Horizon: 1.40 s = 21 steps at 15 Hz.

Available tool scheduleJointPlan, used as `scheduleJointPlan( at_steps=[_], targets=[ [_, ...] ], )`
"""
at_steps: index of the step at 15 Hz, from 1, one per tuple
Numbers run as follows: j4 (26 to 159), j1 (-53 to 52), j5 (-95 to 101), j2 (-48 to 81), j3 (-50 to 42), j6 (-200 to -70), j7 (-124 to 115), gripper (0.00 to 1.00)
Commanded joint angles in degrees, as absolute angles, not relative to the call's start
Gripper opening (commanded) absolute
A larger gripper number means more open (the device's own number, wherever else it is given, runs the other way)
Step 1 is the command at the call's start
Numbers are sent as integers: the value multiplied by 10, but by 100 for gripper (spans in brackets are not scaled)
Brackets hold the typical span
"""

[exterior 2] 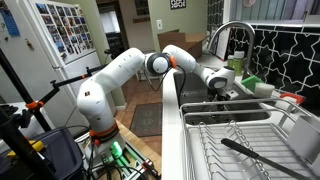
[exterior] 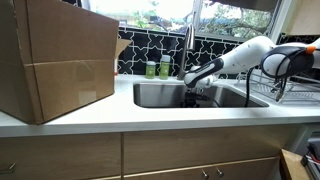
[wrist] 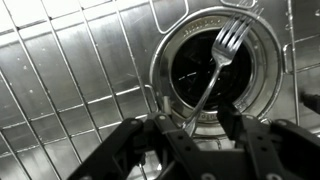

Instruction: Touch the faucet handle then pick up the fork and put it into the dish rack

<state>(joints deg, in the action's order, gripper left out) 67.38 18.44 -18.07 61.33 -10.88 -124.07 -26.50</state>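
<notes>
The fork (wrist: 212, 72) lies in the steel sink (exterior: 160, 96) with its tines over the round drain (wrist: 215, 60). Its handle runs down between my fingers. My gripper (wrist: 200, 122) is low inside the basin, open, with the fork handle close to one finger. The fork can't be made out in either exterior view. The tall chrome faucet (exterior: 188, 45) (exterior 2: 226, 30) rises behind the sink; its handle is too small to make out. The wire dish rack (exterior: 278, 88) (exterior 2: 240, 135) stands beside the sink.
A large cardboard box (exterior: 60, 60) sits on the counter beside the sink. Two green bottles (exterior: 158, 68) stand behind the basin. A dark utensil (exterior 2: 255, 155) lies in the rack. A wire grid (wrist: 70, 80) covers the sink floor.
</notes>
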Motion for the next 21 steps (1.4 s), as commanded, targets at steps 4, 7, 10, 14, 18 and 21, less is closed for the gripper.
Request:
scheduleJointPlan(
  at_steps=[4, 7, 10, 14, 18, 21],
  targets=[
    [630, 187, -169, 645, -111, -1210, -294, 13],
    [621, 188, -167, 649, -111, -1202, -299, 32],
    [613, 188, -166, 654, -111, -1195, -301, 56],
    [604, 190, -170, 661, -105, -1189, -301, 84],
    [595, 191, -171, 666, -101, -1185, -304, 55],
    [589, 191, -169, 670, -102, -1175, -305, 30]
  ],
)
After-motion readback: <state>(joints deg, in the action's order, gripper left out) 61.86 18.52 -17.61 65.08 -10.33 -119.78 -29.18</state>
